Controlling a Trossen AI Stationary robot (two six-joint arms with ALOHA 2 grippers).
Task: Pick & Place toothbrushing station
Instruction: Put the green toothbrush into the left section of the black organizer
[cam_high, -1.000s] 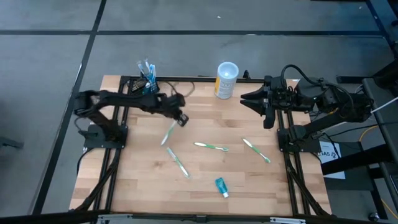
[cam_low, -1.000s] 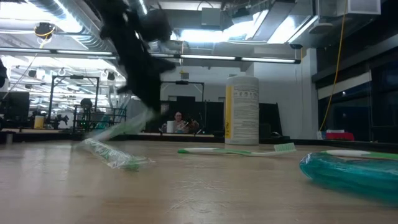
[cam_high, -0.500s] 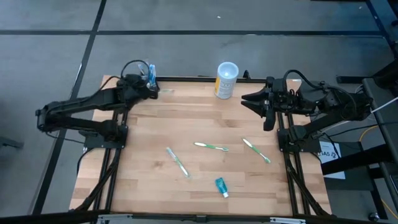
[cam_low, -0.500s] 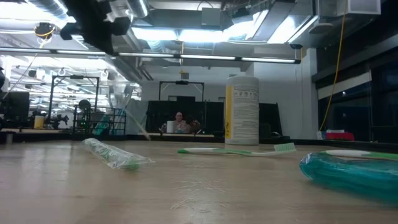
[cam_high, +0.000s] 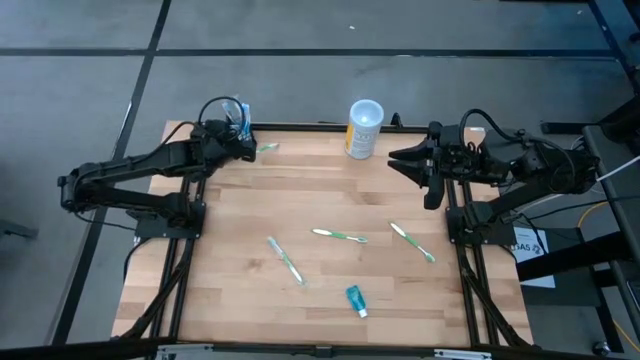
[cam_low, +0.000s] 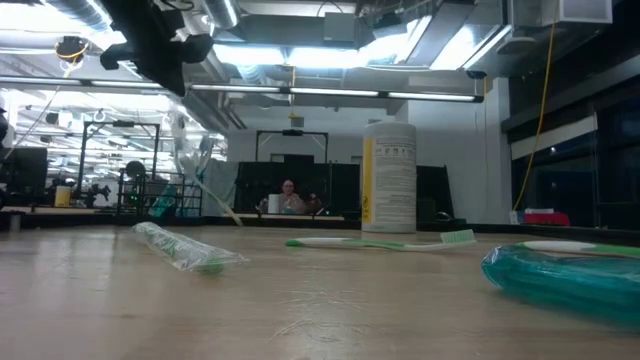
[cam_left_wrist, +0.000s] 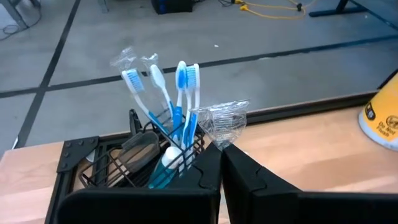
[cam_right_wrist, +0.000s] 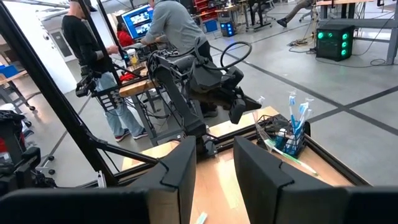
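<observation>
1. While looking from above, find toothbrushing station at upper left; left gripper beside it, clamped on wrapped toothbrush; right gripper at right, parted, empty.
2. Low view: wrapped toothbrush dangling at upper left.
3. Left wrist: likely light, stiff, tippy; grip rim low.

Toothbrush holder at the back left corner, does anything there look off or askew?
Yes. A wrapped toothbrush held by the left pincer lies slanted beside the wire holder, not upright in it like the blue brushes. Other toothbrushes lie scattered on the table.
</observation>
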